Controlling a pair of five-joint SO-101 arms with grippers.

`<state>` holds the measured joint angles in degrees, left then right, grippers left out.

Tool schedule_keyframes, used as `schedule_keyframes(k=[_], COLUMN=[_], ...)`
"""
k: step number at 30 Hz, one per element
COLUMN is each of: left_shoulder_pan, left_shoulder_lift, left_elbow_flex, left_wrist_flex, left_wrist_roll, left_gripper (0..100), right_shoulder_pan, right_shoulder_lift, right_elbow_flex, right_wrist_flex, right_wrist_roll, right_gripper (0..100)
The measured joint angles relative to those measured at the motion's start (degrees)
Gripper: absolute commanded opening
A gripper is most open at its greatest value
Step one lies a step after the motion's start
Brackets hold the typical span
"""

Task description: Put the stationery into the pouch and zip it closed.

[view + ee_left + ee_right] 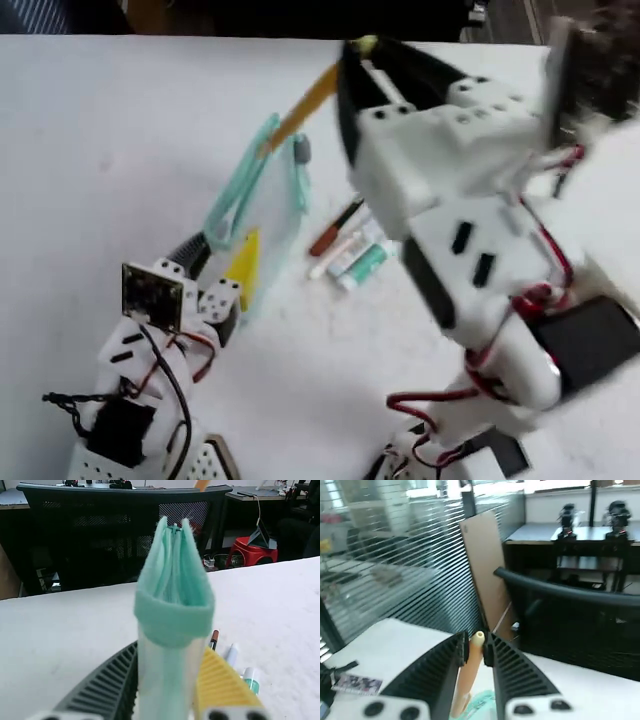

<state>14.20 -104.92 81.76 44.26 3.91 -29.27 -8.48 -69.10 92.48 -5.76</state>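
A wide stretch of tabletop (pixel 110 140) spreads on the far side of the pouch (pixel 262 205) and on the left arm's side, room enough to pass; the pouch stands upright in the left gripper (pixel 228 262), the orange pencil (pixel 308 103) slanting over its mouth. Just beside the pouch lie the pens (pixel 348 252); the right arm (pixel 450 190) overhangs them, barring the way from above.

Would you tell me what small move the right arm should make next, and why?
Probably ease the right gripper down so the pencil slides into the pouch: its lower end sits at the open mouth, which the left gripper holds up.
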Motion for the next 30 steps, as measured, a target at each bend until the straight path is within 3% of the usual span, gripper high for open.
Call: schedule_keyframes(k=[16, 19, 22, 26, 30], left_shoulder_pan=[0.00, 0.00, 0.00, 0.00, 0.00], left_shoulder_lift=[0.00, 0.00, 0.00, 0.00, -0.09], left_elbow_flex=[0.00, 0.00, 0.00, 0.00, 0.44], left_wrist_flex=[0.00, 0.00, 0.00, 0.00, -0.09], left_wrist_roll=[0.00, 0.00, 0.00, 0.00, 0.00], left_gripper=[15, 15, 15, 15, 15], right_shoulder_pan=[-5.27, -8.26, -10.99, -11.43, -11.43], right_shoulder_lift=[9.76, 11.08, 12.66, 13.10, 13.10], right_elbow_flex=[0.00, 0.00, 0.09, 0.09, 0.09], right_wrist_flex=[4.13, 4.48, 4.84, 4.92, 4.92], right_wrist_roll=[0.00, 3.25, 8.18, 8.79, 8.79], right_gripper=[1.6, 2.2, 9.5, 25.2, 27.6])
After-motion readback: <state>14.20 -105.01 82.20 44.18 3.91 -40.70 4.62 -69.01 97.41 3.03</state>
